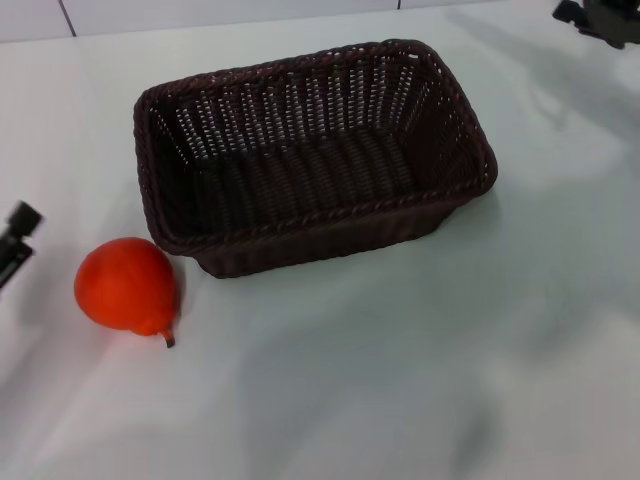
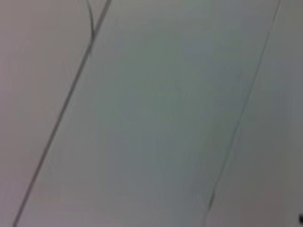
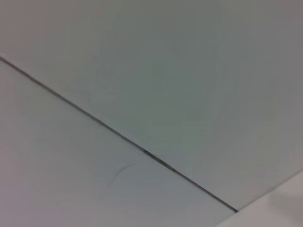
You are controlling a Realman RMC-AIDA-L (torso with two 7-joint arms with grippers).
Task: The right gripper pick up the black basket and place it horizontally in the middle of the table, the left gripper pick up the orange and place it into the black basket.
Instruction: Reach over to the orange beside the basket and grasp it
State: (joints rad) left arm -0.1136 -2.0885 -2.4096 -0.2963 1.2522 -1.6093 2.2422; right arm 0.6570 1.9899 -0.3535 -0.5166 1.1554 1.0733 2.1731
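The black basket (image 1: 310, 155) stands upright and empty on the white table (image 1: 420, 360), long side across my view, in the middle. The orange lies on the table just off the basket's near left corner, its dark stem pointing toward me. My left gripper (image 1: 14, 245) shows only as a black part at the left edge, a little left of the orange and apart from it. My right gripper (image 1: 600, 18) shows as a black part at the far right corner, well away from the basket. Both wrist views show only pale panels with thin seams.
The table runs bare in front of and to the right of the basket. A wall or panel edge (image 1: 200, 20) lines the back of the table.
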